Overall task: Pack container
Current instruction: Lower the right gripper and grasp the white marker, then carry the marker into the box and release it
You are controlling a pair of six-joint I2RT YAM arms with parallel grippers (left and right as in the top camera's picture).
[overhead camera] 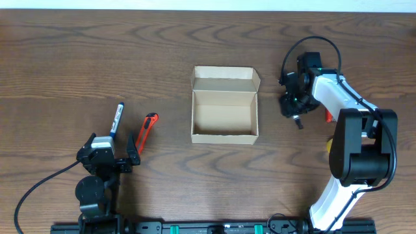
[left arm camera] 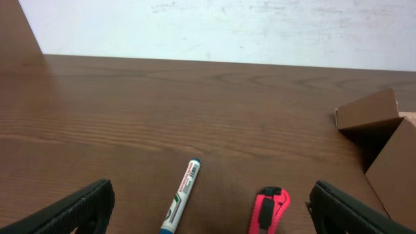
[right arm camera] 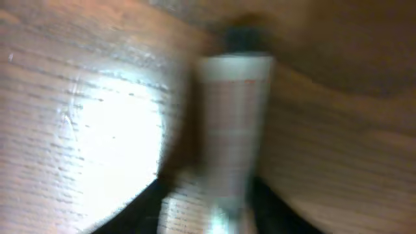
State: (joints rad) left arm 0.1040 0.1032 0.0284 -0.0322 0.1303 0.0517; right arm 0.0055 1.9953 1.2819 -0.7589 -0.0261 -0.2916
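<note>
Left arm [overhead camera: 94, 188] is black, with black cable [overhead camera: 39, 185] and black left tool [left arm camera: 211, 208]; right arm [overhead camera: 338, 91] has white links and black joints.

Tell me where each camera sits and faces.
Overhead: above the table, looking straight down at the cardboard box; left arm, right arm show.
Left wrist: low, facing the far wall past marker and red cutter; open fingers at bottom corners.
Right wrist: close over the wood, blurred; white pen-like object fills it, dark fingers below.
Overhead and left wrist share marker, cutter, box.
</note>
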